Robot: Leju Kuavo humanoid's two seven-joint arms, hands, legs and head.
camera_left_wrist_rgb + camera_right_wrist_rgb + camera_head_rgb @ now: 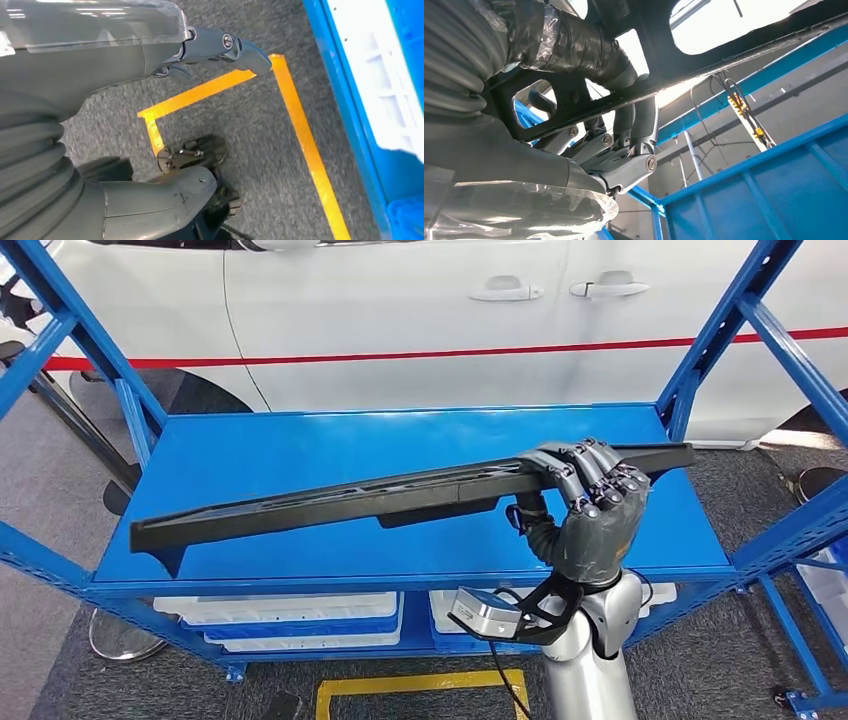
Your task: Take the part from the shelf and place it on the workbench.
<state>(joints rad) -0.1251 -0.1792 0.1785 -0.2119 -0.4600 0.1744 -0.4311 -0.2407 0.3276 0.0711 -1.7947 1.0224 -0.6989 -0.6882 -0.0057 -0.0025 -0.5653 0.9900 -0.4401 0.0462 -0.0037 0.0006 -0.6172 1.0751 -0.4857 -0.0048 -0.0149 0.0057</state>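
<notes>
Part (340,502): long black trim strip, lifted just above the blue shelf (300,450), clenched in my right hand (590,505) near one end, so the long free end sticks out to the left. Left hand (165,60) hangs over the floor, fingers apart, holding nothing. White car (420,330) beyond the shelf.

**Part held above the shelf deck**

The right hand (590,502) gripped the part (400,495) near its right end, fingers (585,465) wrapped over it. The part stretched far left of the fingers and a little right, above the shelf (300,455). Bins (280,618) sat below; a car (430,310) stood behind. The left hand (150,45) hung over floor tape (300,130).
</notes>
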